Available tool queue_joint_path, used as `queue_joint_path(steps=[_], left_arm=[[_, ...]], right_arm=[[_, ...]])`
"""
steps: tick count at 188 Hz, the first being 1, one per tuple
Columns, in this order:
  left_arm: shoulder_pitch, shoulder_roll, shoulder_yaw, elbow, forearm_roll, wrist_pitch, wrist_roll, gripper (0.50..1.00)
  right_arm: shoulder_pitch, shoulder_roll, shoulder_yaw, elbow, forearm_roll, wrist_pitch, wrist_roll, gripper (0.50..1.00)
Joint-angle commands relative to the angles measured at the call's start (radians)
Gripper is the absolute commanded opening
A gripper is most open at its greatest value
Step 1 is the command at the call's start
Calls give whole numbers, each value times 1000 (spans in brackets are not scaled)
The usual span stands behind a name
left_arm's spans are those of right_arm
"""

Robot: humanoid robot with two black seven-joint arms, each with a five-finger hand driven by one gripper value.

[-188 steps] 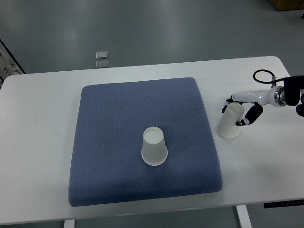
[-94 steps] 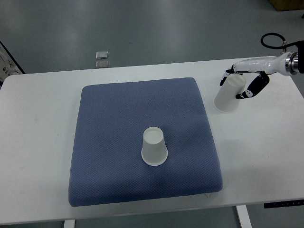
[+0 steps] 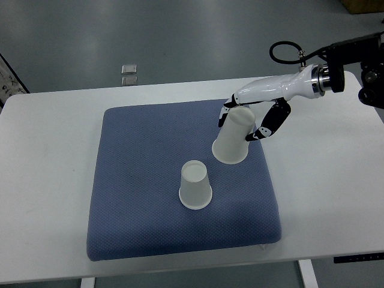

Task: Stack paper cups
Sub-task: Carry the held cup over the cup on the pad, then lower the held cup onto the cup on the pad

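Observation:
A white paper cup (image 3: 195, 185) stands upside down near the middle of the blue mat (image 3: 138, 180). My right hand (image 3: 249, 117) comes in from the right edge and is shut on a second white paper cup (image 3: 233, 137). It holds that cup mouth down and tilted, in the air over the mat's right part, up and to the right of the standing cup. The two cups are apart. No left arm shows.
The mat lies on a white table (image 3: 324, 180). A black cable (image 3: 288, 51) loops above the right forearm. Two small grey squares (image 3: 128, 74) lie on the floor beyond the table's far edge.
My right hand has lifted the cup off the table at the right and carried it left, over the mat, toward the standing cup.

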Motion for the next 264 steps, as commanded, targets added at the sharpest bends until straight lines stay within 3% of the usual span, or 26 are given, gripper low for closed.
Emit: queue_joint_path(steps=[1, 33, 81, 108, 264], left_arm=[[0, 0, 0, 0, 0, 1, -1, 1000], [0, 0, 0, 0, 0, 1, 1, 1000], [0, 0, 0, 0, 0, -1, 1, 1000], [0, 0, 0, 0, 0, -1, 1, 1000], [0, 0, 0, 0, 0, -1, 1, 1000]], right_arm=[[33, 20, 0, 31, 0, -1, 11, 674], [66, 58, 0, 49, 0, -1, 30, 676], [58, 141, -2, 23, -3, -58, 44, 682], [38, 176, -8, -27, -17, -55, 42, 711], [6, 183, -31, -33, -69, -31, 41, 762]])
